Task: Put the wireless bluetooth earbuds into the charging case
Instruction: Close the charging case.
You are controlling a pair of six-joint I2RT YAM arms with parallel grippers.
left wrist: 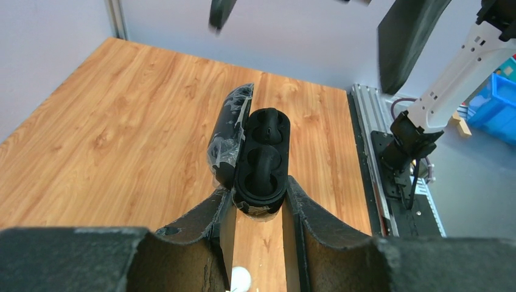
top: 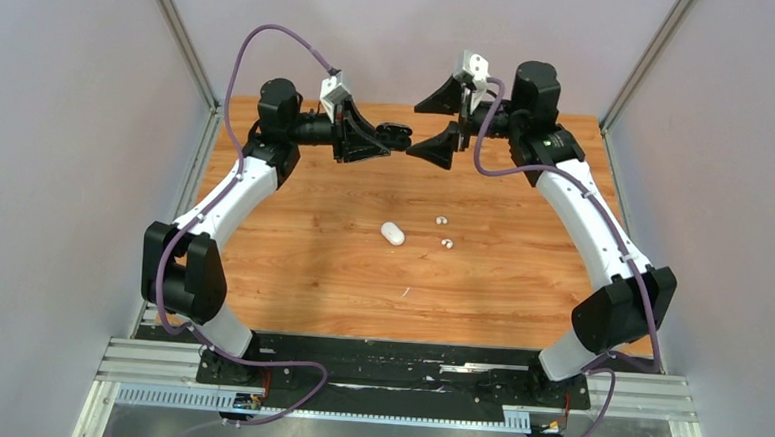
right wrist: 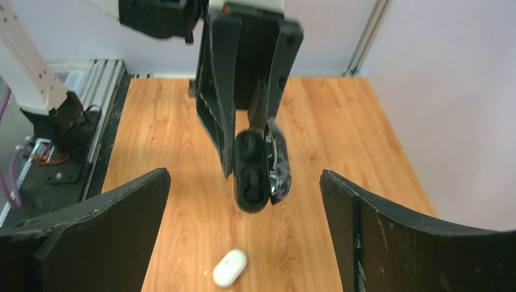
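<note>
From above, the left pincer (top: 383,138) is pinching a black charging case (top: 400,133), holding it clear of the desk (top: 291,264). The case's long axis points to 3 o'clock, straight at the right pincer (top: 437,123). That pincer is spread wide and just beside the case, not touching it. Two white earbuds (top: 441,220) (top: 447,244) lie loose on the desk at about 6 o'clock from the right pincer. A closed white case (top: 393,233) lies near them at their 9 o'clock. No black buds show on the desk.

In the left wrist view the black case stands up from between the pressed-in fingers, its long axis running 6 to 12. Its lid (left wrist: 230,140), wrapped in crinkled film, is swung open to 9 o'clock. The two sockets (left wrist: 263,161) face the camera, but black on black I cannot tell whether buds sit in them. The white case peeps in at 6 o'clock.

In the right wrist view the open black case hangs at 12 o'clock between the two wide-apart fingers, sockets towards the lens. The white case lies on the desk at 6 o'clock, and the earbuds are out of view. The right arm looks the nearer to them, so fetching one would likely mean dropping down to the desk, away from the held case.
</note>
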